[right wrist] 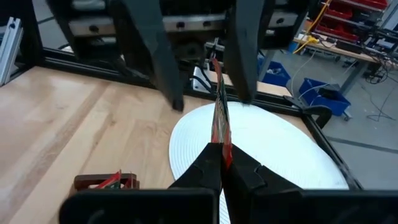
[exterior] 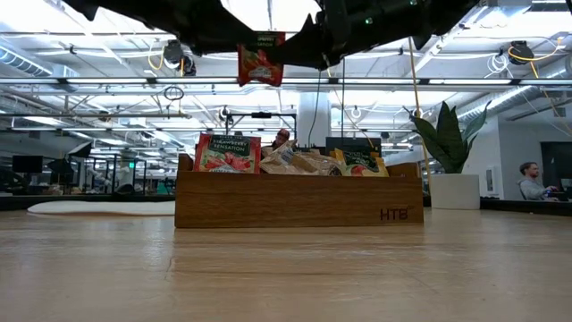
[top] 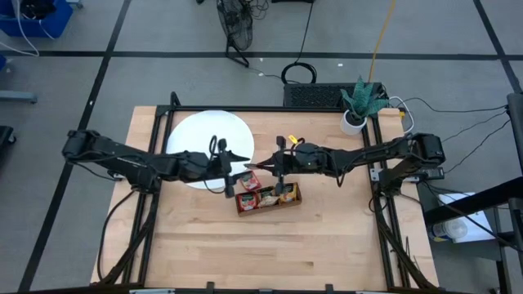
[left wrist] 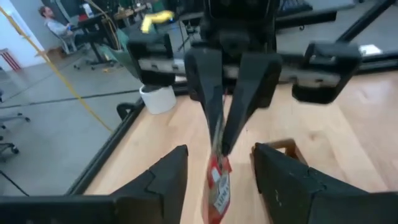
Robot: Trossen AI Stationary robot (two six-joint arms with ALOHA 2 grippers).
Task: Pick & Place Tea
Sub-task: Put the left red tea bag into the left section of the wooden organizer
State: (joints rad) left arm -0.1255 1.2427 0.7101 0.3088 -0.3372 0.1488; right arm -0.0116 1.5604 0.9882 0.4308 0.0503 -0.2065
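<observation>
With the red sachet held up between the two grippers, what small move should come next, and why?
Probably the left gripper should back away toward its own side. Its fingers stand open on either side of the small flat red tea sachet, while the right gripper alone pinches it shut, high above the long brown wooden tray. That would leave the right arm free to carry it to the tray.
</observation>
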